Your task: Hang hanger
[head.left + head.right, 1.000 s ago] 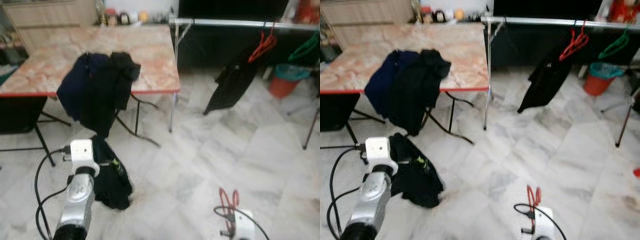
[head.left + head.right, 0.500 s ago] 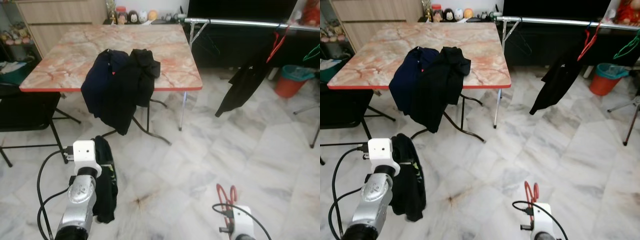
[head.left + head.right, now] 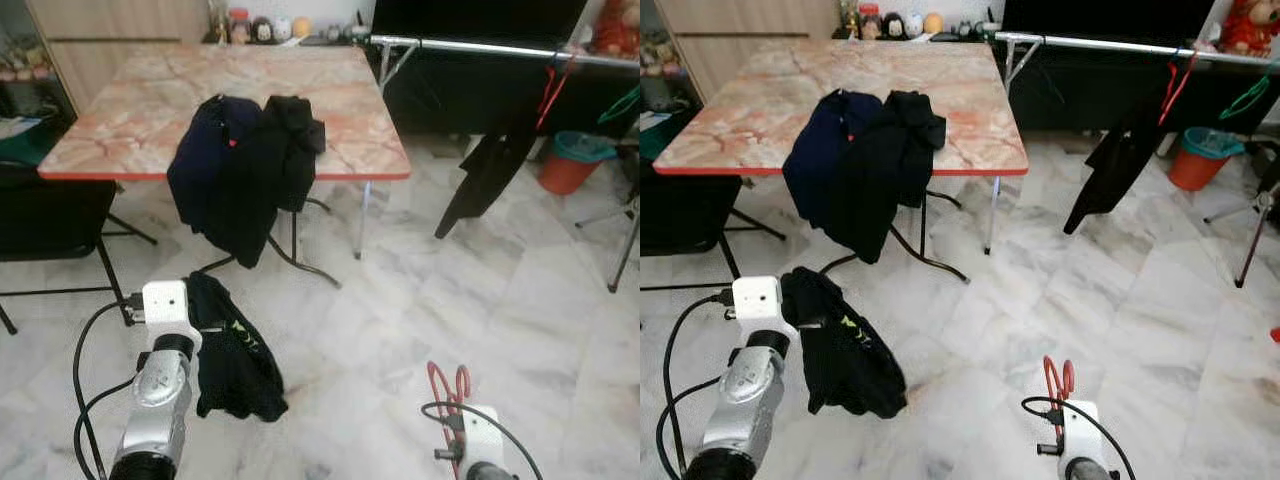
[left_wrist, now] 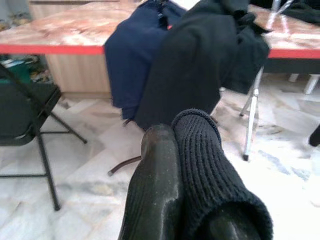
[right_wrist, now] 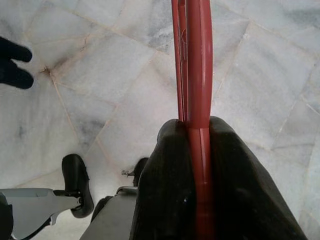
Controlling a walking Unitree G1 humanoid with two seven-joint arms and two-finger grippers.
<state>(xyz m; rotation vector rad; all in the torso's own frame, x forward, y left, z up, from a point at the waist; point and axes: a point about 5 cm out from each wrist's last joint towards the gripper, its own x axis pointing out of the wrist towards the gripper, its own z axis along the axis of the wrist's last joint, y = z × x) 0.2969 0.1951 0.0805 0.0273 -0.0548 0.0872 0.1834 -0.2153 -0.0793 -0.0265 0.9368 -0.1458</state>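
The right gripper (image 5: 192, 150) has its fingers (image 5: 160, 185) clenched on a red hanger (image 5: 199, 75), which juts out past the fingertips above the marble floor (image 3: 420, 300). The left gripper (image 4: 185, 150) grasps a black garment (image 3: 235, 360) dangling beneath its fingers.

The black garment (image 3: 232, 352) hanging from the left hand (image 4: 175, 150) has swung out and billowed wider toward the robot's right (half a second ago it hung narrow and straight).
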